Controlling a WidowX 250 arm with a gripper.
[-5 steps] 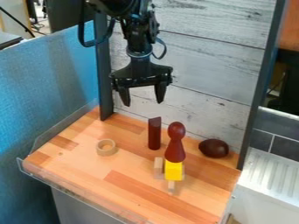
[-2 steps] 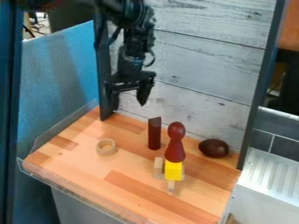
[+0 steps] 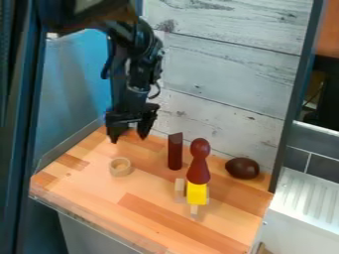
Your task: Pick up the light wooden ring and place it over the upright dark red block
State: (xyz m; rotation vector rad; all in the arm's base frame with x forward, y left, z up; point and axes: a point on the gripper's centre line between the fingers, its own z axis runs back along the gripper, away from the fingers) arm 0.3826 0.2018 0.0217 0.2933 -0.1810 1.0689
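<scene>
Jaws down near tabletop's back edge (image 3: 157, 134)

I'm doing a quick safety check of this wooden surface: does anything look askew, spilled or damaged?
Nothing looks spilled or damaged. The one oddity is the dark red pawn-shaped piece, which appears perched upright on the yellow block; that stack looks top-heavy.
</scene>
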